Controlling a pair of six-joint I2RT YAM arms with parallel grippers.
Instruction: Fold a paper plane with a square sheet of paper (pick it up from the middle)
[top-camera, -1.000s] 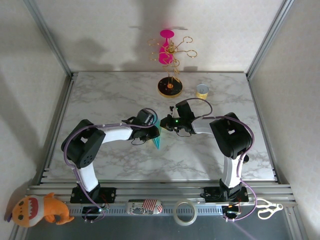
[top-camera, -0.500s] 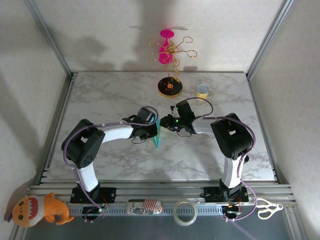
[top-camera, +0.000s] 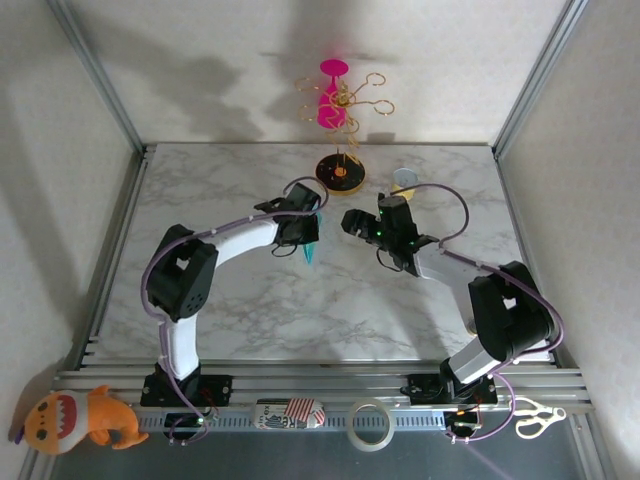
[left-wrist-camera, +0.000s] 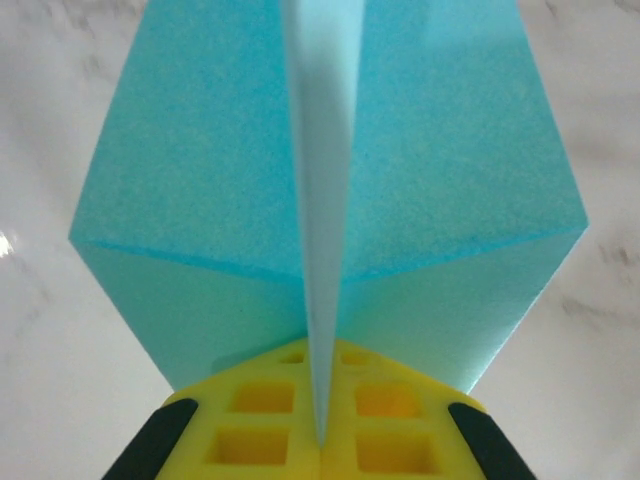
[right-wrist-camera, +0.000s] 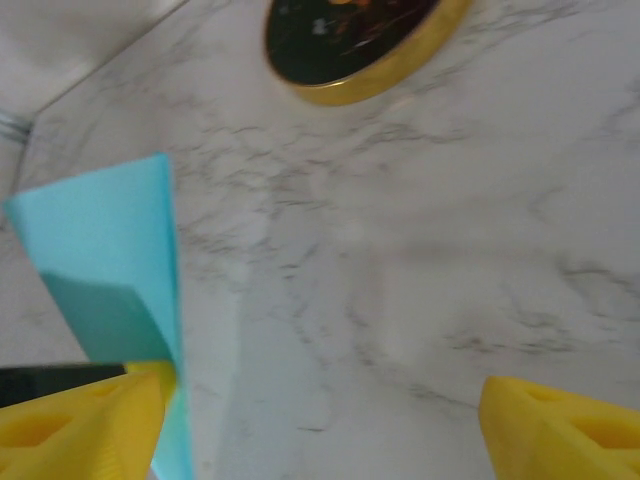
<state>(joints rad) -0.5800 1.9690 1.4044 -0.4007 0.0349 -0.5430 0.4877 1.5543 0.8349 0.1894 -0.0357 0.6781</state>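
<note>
Left gripper is clamped on the centre ridge of the plane, yellow fingers pressed together on the fold, wings spread to either side. In the top view the left gripper holds the plane over the middle of the table, point toward the near edge, the arm reaching forward and inward. Right gripper stands wide open and holds nothing; seen from above, it sits just beside the plane, its arm stretched inward. Stand base lies beyond both.

Marble tbl w/ stand base, yellow cup.
</note>
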